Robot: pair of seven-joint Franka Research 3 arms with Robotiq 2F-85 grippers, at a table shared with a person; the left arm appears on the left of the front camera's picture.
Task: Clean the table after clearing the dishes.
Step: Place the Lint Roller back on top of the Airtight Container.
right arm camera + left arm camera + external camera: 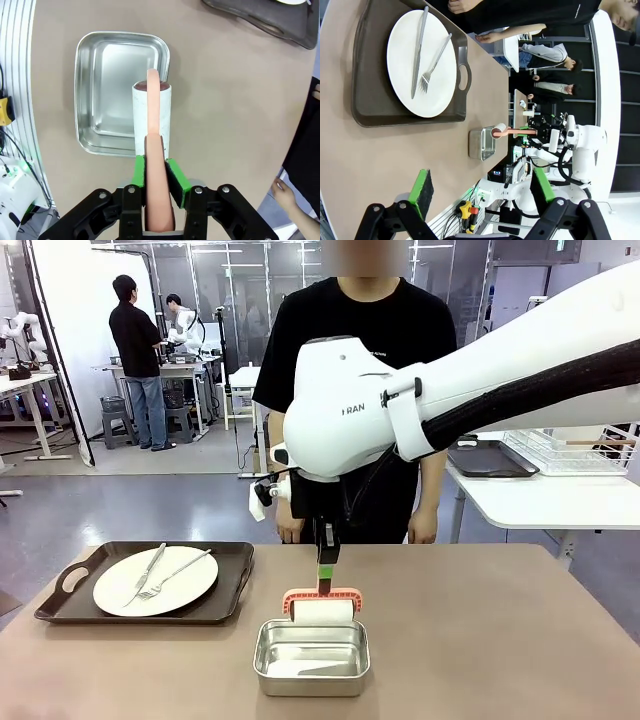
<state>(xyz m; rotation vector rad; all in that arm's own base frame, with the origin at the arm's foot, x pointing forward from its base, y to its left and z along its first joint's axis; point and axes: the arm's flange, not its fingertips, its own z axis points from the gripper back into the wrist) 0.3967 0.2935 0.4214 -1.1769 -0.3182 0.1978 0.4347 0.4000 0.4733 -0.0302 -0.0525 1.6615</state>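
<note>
right fingers (139, 172) clamped on pink roller handle (153, 145) | left fingers (423, 187) apart | right arm (340, 380) print reads "RAN"

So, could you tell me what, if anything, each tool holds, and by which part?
The right tool grips the lint roller by its pink handle, a pad on either side; the left tool is open and holds nothing.
</note>
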